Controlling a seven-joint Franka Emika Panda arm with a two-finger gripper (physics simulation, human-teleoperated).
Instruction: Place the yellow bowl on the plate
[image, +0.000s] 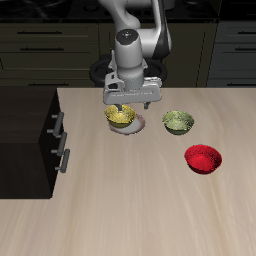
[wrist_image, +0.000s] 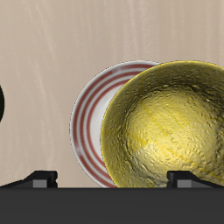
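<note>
The Franka arm reaches down over the far middle of the tabletop (image: 130, 210), its pincer (image: 125, 108) hanging right above the yellow bowl (image: 122, 118). The finger tips sit at the bowl's rim, one over the bowl and the other out beyond it as far as the exterior view shows, so the pincer looks open, not clenched on the yellow bowl. In the wrist view the two dark fingertips (wrist_image: 42, 178) show at the frame's edge, set wide apart, with the bowl's rim running between them.

The yellow bowl (wrist_image: 166, 127) is upright, its glossy, dimpled inside facing the camera. It lies over the plate (wrist_image: 92, 118), covering a good part of it; a crescent of the plate, with a pale centre and pinkish-brown rings at the rim, is exposed beside the bowl. The bowl rests on the plate. In the exterior view a sizeable crescent of the plate (image: 140, 126) peeks out beside the bowl.

An olive-green bowl (image: 178, 122) stands near the yellow one, apart from it, at about the same depth. A red bowl (image: 203, 158) sits nearer the front edge, beyond the olive-green one. A dark drawer cabinet (image: 35, 140) with metal handles adjoins the tabletop's side.
</note>
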